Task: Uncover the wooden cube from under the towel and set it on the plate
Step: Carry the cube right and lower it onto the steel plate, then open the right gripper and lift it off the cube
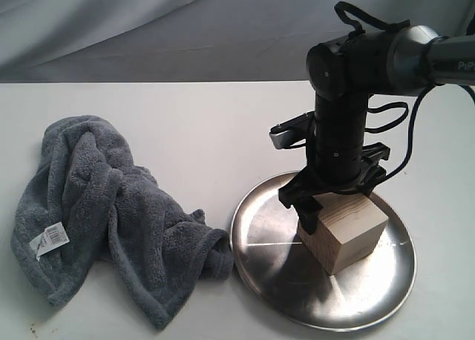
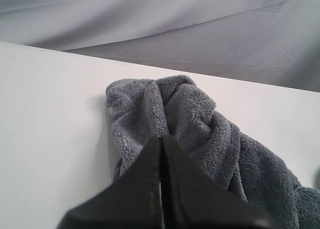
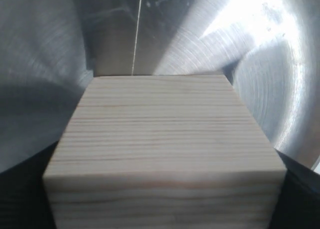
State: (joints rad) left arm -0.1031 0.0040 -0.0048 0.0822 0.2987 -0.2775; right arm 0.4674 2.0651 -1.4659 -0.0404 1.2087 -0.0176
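Note:
The wooden cube [image 1: 345, 232] stands on the silver plate [image 1: 274, 280], toward its far right part. My right gripper [image 1: 338, 205] comes down over it from above, shut on the cube, one finger [image 1: 306, 217] against its left face. In the right wrist view the cube [image 3: 165, 139] fills the space between the dark fingers [image 3: 22, 199], with the plate [image 3: 45, 64] right beneath. The grey towel [image 1: 111, 206] lies crumpled on the table left of the plate. My left gripper [image 2: 161, 140] is shut and empty, held back from the towel [image 2: 200, 124]; the exterior view does not show it.
The white table [image 1: 193, 125] runs back to a grey cloth backdrop [image 1: 185, 28]. The towel's right end [image 1: 215, 251] touches the plate's left rim. A white tag [image 1: 49, 240] sits on the towel's left side.

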